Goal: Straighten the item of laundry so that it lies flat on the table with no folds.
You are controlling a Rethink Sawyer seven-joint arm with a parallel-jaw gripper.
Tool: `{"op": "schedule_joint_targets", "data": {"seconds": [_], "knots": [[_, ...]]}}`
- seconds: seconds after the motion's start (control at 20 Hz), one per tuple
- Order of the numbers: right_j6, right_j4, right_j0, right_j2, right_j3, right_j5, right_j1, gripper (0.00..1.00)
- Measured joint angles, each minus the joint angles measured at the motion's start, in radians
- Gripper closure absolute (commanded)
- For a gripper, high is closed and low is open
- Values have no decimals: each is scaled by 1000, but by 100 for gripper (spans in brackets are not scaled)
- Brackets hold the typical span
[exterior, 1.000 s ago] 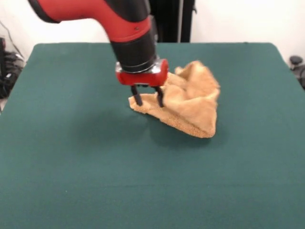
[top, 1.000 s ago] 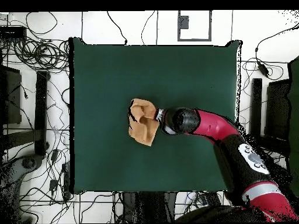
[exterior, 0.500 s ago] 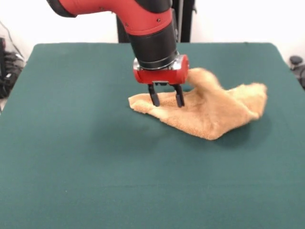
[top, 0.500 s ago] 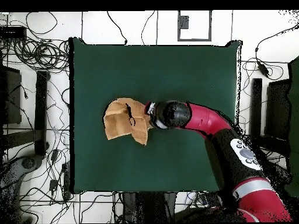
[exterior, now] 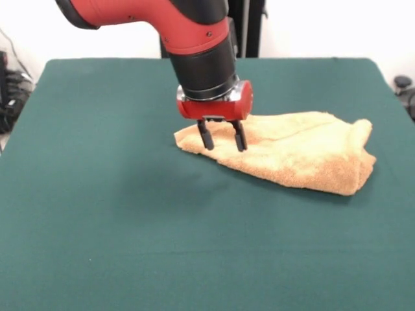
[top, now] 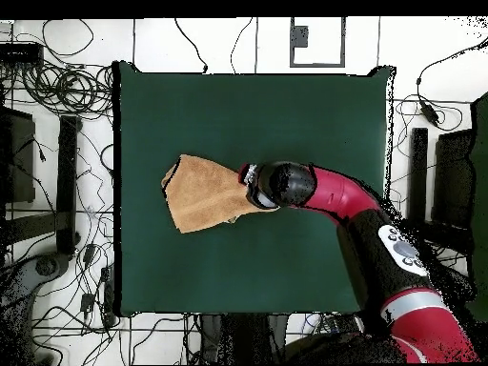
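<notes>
1. The towel lay on the green table near the middle of the tabletop, stretched out in a long, roughly wedge-shaped piece.
2. In the front view its narrow end sat under the gripper, and the cloth widened toward the right edge of the tabletop, ending in a rumpled, doubled-over lump with a rounded fold.
3. In the overhead view the towel spread from the arm's end toward the left edge of the table, with its wide end well short of that edge and a small curled corner at the upper left.
4. The cloth was mostly flat along its middle, though a ridge ran along its upper edge in the front view.
5. The red and black arm came down from the top of the front view, its wrist pointing straight down over the towel's narrow end.
6. The two dark fingers stood apart with a clear gap between them, their tips a little above the cloth; no fabric was pinched between them.
7. The tips hung above the towel and did not press it.
</notes>
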Motion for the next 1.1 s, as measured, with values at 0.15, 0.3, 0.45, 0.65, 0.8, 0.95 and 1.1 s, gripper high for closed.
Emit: {"op": "schedule_joint_targets", "data": {"seconds": [0.15, 0.3, 0.45, 0.65, 0.8, 0.95, 1.1], "knots": [[0, 0, -6, 0, -7, -7, 7, 0], [0, 0, -15, 0, -17, -22, 24, 0], [0, 0, -23, 0, -20, -33, 38, 0], [0, 1, -34, 0, -20, -36, 58, 0], [0, 4, -49, 0, -20, -36, 81, 0], [0, 10, -66, 1, -20, -36, 99, 0], [0, 19, -84, 5, -21, -36, 115, 0]]}}
